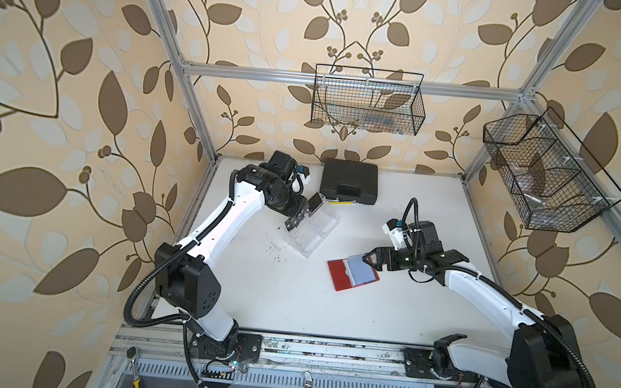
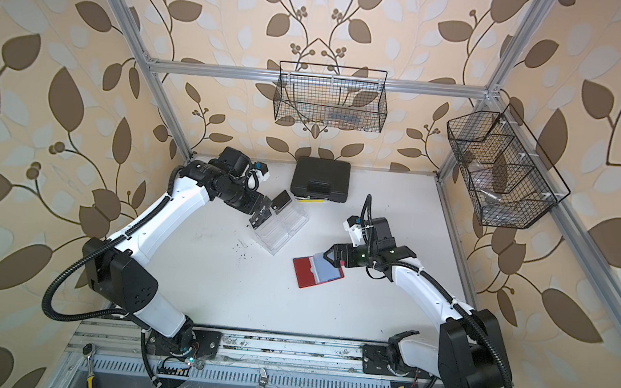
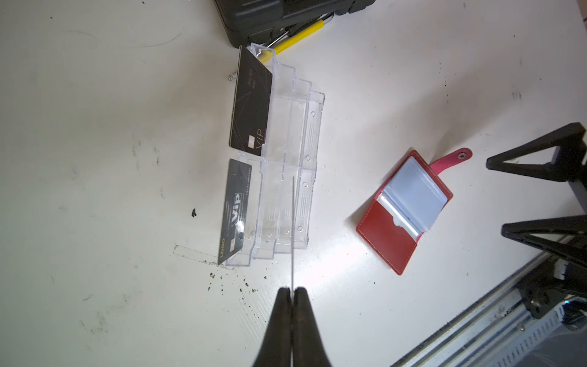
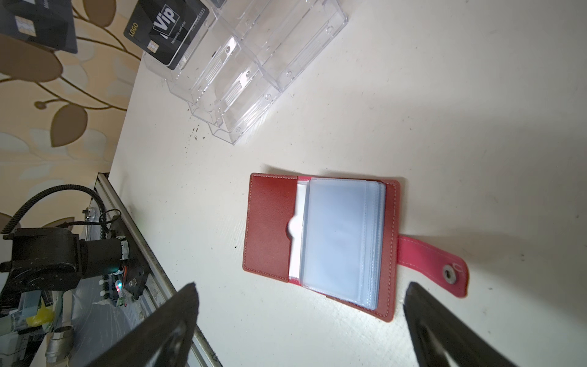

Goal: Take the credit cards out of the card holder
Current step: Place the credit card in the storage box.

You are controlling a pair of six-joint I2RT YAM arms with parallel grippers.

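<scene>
Your left gripper (image 3: 291, 290) is clenched on a credit card (image 3: 292, 228), which the left wrist view shows only as a thin edge sticking out past the fingertips and over the clear acrylic tray (image 3: 301, 143). Whether that card touches the tray you cannot tell from these views. The tray sits on the white table (image 1: 274, 294) toward its far left corner, just in front of the black plastic case (image 1: 348, 181) at the far edge, with a yellow-handled tool (image 3: 298, 36) between them. A second card (image 3: 251, 105) and a third card (image 3: 233, 209), both black with VIP lettering, stand in the tray's compartments on the side toward the table's left edge. The card holder (image 1: 344, 277) lies open and flat, right of the table's middle and well apart from the tray. Its bluish-grey plastic sleeves (image 4: 340, 238) face up and its red strap tab (image 4: 438, 267) is folded out toward the right edge. Your right gripper (image 4: 300, 286) hangs over the strap end of the holder, jaws spread wide, grasping nothing.
</scene>
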